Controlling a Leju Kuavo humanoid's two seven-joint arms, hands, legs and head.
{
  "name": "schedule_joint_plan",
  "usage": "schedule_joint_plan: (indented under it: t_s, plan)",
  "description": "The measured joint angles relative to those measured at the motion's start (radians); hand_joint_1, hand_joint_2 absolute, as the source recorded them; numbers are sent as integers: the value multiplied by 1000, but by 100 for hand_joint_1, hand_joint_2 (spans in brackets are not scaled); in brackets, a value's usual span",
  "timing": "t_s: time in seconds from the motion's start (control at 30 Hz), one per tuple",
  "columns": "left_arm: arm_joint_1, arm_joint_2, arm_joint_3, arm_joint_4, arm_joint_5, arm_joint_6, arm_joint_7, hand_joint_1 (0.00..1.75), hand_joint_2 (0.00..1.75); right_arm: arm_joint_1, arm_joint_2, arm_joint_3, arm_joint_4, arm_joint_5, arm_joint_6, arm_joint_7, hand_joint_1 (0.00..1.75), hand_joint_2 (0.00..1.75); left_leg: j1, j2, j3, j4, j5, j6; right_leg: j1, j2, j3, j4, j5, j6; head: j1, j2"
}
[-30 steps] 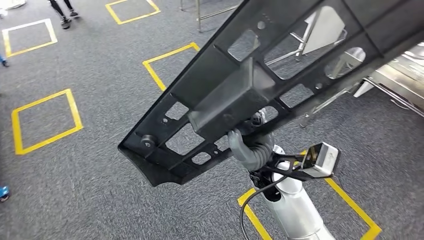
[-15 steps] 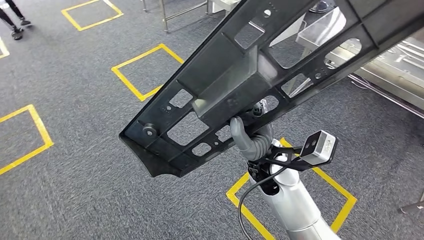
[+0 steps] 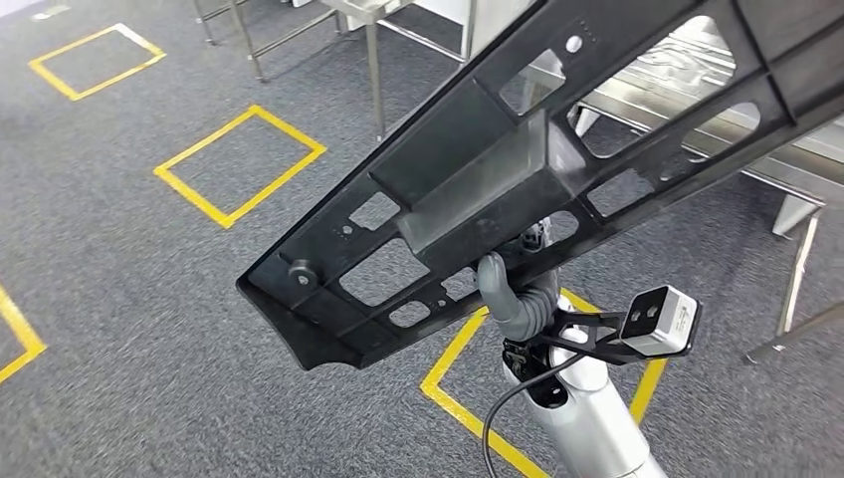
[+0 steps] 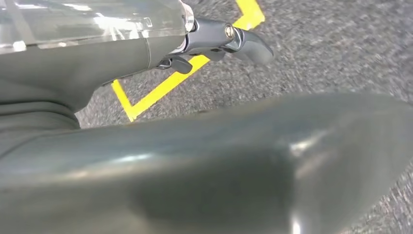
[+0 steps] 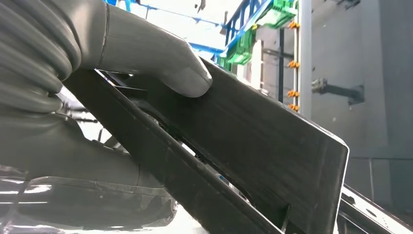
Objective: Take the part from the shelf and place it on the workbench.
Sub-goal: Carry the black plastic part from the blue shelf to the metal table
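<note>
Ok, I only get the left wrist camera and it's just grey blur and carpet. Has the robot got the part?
Observer: Yes. In the head view the right hand grips the long black part from underneath.
Operator: Is it pinching it hard?
Observer: I can't judge how hard. The right wrist view shows the thumb pressed on the part's flat face.
Operator: Where's the bench?
Observer: In the head view a metal bench stands ahead on the right, partly seen through the part's holes. The part is held up in the air, not on it yet.
</note>
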Motion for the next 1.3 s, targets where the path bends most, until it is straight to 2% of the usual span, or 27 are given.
schedule_joint_plan:
  t_s: [0.07, 0.1, 0.13, 0.17, 0.2, 0.27, 0.33, 0.37, 0.4, 0.43, 0.47, 0.53, 0.6, 0.63, 0.7, 0.77, 0.83, 0.87, 0.9, 0.93, 0.97, 1.0, 1.07, 1.13, 1.2, 1.23, 1.3]
  plan:
    - [-1, 1, -1, 0, 0, 1, 3, 0, 0, 6, -3, -3, -4, 1, 6, -4, 175, 175, 1, -48, 52, -122, 48, 11, -1, 24, -3, 4, -1, 6, 0, 0]
    - [-1, 1, -1, 0, 0, 2, 5, 0, 0, 9, -4, -5, -4, 1, 10, -6, 175, 175, 0, -65, 64, -150, 52, 14, -4, 36, -7, 5, 0, 12, 0, 0]
    - [-2, 2, -1, 0, 0, 3, 6, 0, 0, 13, -6, -6, -4, 2, 12, -8, 175, 175, -1, -68, 68, -158, 49, 17, -7, 47, -10, 5, 2, 19, 0, 0]
    - [-4, 1, -1, 0, 0, 4, 7, 0, 0, 15, -7, -9, -4, 2, 15, -8, 175, 175, -1, -58, 71, -163, 50, 20, -9, 60, -13, 2, 5, 26, 0, 0]
    - [-6, 1, -1, 0, 0, 5, 7, 0, 0, 18, -8, -11, -4, 2, 18, -8, 175, 175, 0, -47, 75, -170, 53, 25, -9, 59, -15, 3, 4, 33, 0, 0]
    - [-9, 0, -1, 0, 0, 5, 6, 0, 0, 16, -11, -16, -6, 2, 22, -8, 175, 175, 3, -20, 82, -186, 60, 35, -5, 10, -38, 50, -28, 43, 0, 0]
    - [-7, 0, -1, 0, 1, 5, 5, 0, 0, 14, -13, -18, -8, 2, 23, -7, 175, 175, 1, 8, 85, -191, 61, 41, -7, -56, -96, 170, -91, 50, 0, 0]
    - [-5, 0, -1, 0, 1, 5, 5, 0, 0, 15, -14, -18, -8, 2, 23, -7, 175, 175, 0, 22, 85, -190, 60, 42, -12, -69, -127, 232, -114, 55, 0, 0]
    - [-4, 0, -1, 0, 1, 5, 5, 0, 0, 17, -15, -19, -8, 2, 23, -7, 175, 175, 0, 35, 85, -189, 58, 41, -16, -76, -145, 268, -121, 59, 0, 0]
    - [-3, 0, -1, 0, 1, 5, 5, 0, 0, 18, -16, -20, -8, 2, 23, -7, 175, 175, 0, 48, 86, -187, 56, 40, -20, -81, -146, 270, -110, 62, 0, 0]
    - [-4, 0, -1, 0, 1, 4, 5, 0, 0, 18, -18, -21, -9, 2, 23, -7, 175, 175, 1, 61, 87, -185, 53, 37, -23, -88, -124, 228, -81, 65, 0, 0]
    - [-6, -1, -1, 0, 1, 4, 5, 0, 0, 17, -19, -22, -9, 2, 23, -7, 175, 175, -1, 82, 90, -177, 44, 29, -23, -130, -50, 90, -22, 65, 0, 0]
    - [-7, 0, -1, 0, 1, 4, 5, 0, 0, 16, -19, -23, -10, 2, 23, -7, 175, 175, -5, 99, 93, -171, 35, 17, -17, -161, -12, 13, -2, 55, 0, 0]
    - [-7, 0, -1, 0, 1, 4, 5, 0, 0, 15, -20, -23, -10, 2, 23, -7, 175, 175, -7, 107, 95, -170, 32, 11, -13, -160, -12, 10, -6, 49, 0, 0]
    - [-9, 0, -1, 0, 1, 4, 5, 0, 0, 15, -21, -24, -11, 2, 23, -7, 175, 175, -4, 119, 100, -169, 26, -1, -15, -136, -14, 7, -2, 38, 0, 0]
    - [-11, 0, -1, 0, 1, 3, 5, 0, 0, 13, -21, -25, -13, 2, 23, -8, 175, 175, 2, 84, 89, -131, -5, -10, -19, -114, -11, 1, 1, 26, 0, 0]
    - [-10, 0, -2, 0, 1, 2, 5, 0, 0, 12, -22, -25, -14, 2, 24, -8, 175, 175, 6, 36, 39, -18, -65, -14, -20, -92, -10, 0, 3, 17, 0, 0]
    - [-7, 1, -2, 0, 1, 2, 6, 0, 0, 12, -22, -25, -14, 2, 24, -8, 175, 175, 7, 27, 6, 50, -93, -15, -18, -80, -10, 0, 4, 14, 0, 0]
    - [-5, 1, -2, 0, 1, 4, 6, 0, 0, 13, -22, -25, -14, 2, 24, -8, 175, 175, 6, 24, -21, 101, -105, -16, -17, -66, -10, 0, 4, 13, 0, 0]
    - [-3, 1, -2, 0, 1, 5, 7, 0, 0, 13, -22, -25, -14, 1, 24, -8, 175, 175, 6, 23, -35, 120, -99, -15, -16, -51, -10, 1, 4, 13, 0, 0]
    - [-2, 1, -2, 0, 1, 6, 7, 0, 0, 14, -22, -25, -14, 1, 24, -8, 175, 175, 7, 21, -31, 101, -75, -13, -16, -37, -9, 3, 4, 13, 0, 0]
    - [-3, 2, -2, 0, 2, 6, 7, 0, 0, 14, -22, -25, -14, 1, 24, -8, 175, 175, 7, 16, -11, 48, -37, -10, -16, -23, -9, 4, 3, 14, 0, 0]
    - [-5, 3, -2, 0, 2, 6, 5, 0, 0, 14, -22, -25, -15, 1, 24, -8, 175, 175, 9, -19, 42, -83, 24, -2, -15, 2, -10, 10, 2, 20, 0, 0]
    - [-6, 3, -3, 0, 2, 4, 3, 0, 0, 16, -22, -25, -15, 1, 24, -9, 175, 175, 9, -44, 68, -145, 37, 6, -17, 23, -17, 12, 4, 33, 0, 0]
    - [-7, 3, -4, 0, 2, 1, 2, 0, 0, 20, -22, -28, -15, 1, 24, -10, 175, 175, 7, -32, 72, -151, 39, 15, -19, 37, -22, 10, 8, 47, 0, 0]
    - [-9, 2, -6, 0, 1, -1, 1, 0, 0, 22, -22, -31, -15, 1, 23, -12, 175, 175, 8, -22, 74, -156, 42, 22, -19, 25, -25, 14, 5, 53, 0, 0]
    - [-11, 1, -10, 0, 0, -5, -2, 0, 0, 25, -23, -37, -15, 3, 22, -16, 175, 175, 11, -2, 76, -165, 48, 35, -17, -26, -51, 71, -33, 61, 0, 0]
